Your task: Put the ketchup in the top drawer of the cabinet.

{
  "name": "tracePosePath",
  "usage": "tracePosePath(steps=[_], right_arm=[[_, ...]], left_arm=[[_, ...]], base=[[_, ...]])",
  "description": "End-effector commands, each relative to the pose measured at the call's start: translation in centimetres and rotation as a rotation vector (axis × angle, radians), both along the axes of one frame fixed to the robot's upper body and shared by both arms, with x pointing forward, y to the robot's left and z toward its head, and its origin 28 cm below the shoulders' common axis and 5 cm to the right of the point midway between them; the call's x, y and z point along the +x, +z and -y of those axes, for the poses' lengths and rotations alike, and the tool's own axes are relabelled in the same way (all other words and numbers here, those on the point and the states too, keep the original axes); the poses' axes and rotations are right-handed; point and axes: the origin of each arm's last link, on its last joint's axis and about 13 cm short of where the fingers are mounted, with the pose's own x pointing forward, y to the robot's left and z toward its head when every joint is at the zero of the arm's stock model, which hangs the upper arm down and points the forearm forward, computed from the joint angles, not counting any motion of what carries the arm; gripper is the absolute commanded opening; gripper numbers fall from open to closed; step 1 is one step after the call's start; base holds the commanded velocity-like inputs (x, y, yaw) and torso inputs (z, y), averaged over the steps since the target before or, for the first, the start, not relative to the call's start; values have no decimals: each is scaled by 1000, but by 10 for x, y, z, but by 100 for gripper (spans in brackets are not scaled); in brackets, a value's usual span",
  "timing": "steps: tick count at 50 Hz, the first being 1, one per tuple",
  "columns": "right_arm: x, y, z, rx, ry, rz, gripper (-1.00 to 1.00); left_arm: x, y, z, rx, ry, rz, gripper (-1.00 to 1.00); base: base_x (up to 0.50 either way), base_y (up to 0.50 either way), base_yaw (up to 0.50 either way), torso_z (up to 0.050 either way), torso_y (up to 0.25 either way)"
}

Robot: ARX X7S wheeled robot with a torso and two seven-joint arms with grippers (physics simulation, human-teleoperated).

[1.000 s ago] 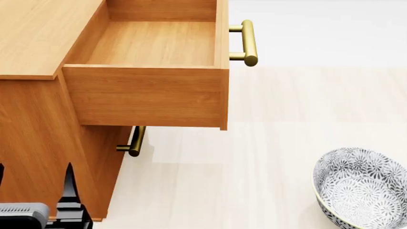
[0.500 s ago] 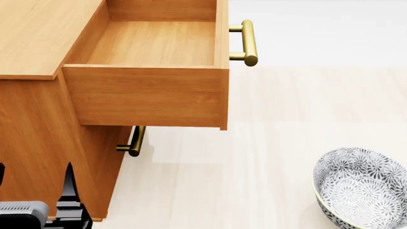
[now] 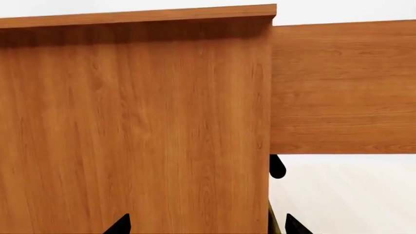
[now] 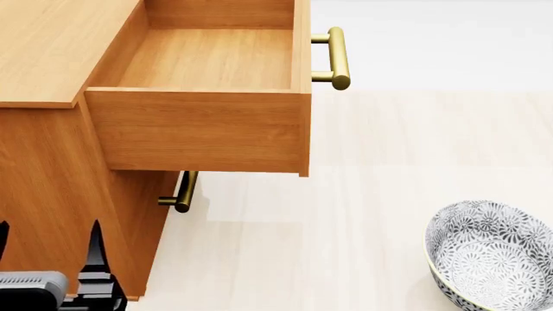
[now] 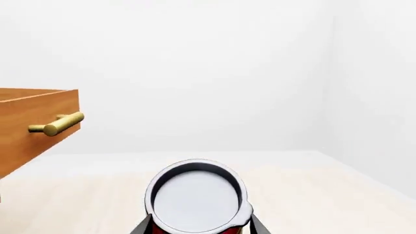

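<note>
White room, ketchup (image 5: 197, 197) between right gripper (image 5: 197, 225) fingers

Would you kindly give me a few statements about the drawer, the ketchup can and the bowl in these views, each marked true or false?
1. The top drawer stands pulled open. True.
2. The ketchup already lies inside the drawer. False: the drawer is bare inside, and the can sits between the right gripper's fingers.
3. A patterned bowl rests on the floor. True.
4. The left gripper holds the drawer's brass handle. False: it is low beside the cabinet, holding nothing.
</note>
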Motion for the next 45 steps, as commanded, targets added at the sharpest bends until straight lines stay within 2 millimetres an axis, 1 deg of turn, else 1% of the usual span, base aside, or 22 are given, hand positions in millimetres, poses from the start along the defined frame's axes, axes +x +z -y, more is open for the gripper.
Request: tracePosePath(steps=[1, 7, 17, 39, 45], right_arm=[[7, 30, -7, -66, 14, 54, -100], [14, 44, -10, -80, 18, 88, -100], [29, 55, -14, -85, 45, 116, -100], [57, 53, -20, -70, 87, 137, -100], [64, 56, -22, -70, 105, 150, -100]], left_arm=[[1, -1, 0, -1, 0, -3, 100], [1, -1, 0, -2, 1, -4, 100], [1, -3, -1, -3, 4, -4, 100], [1, -4, -1, -5, 7, -9, 100], [1, -4, -1, -5, 5, -7, 100]], base=[[0, 0, 0, 0, 0], [0, 0, 0, 0, 0], [0, 0, 0, 0, 0], [0, 0, 0, 0, 0], [0, 0, 0, 0, 0]])
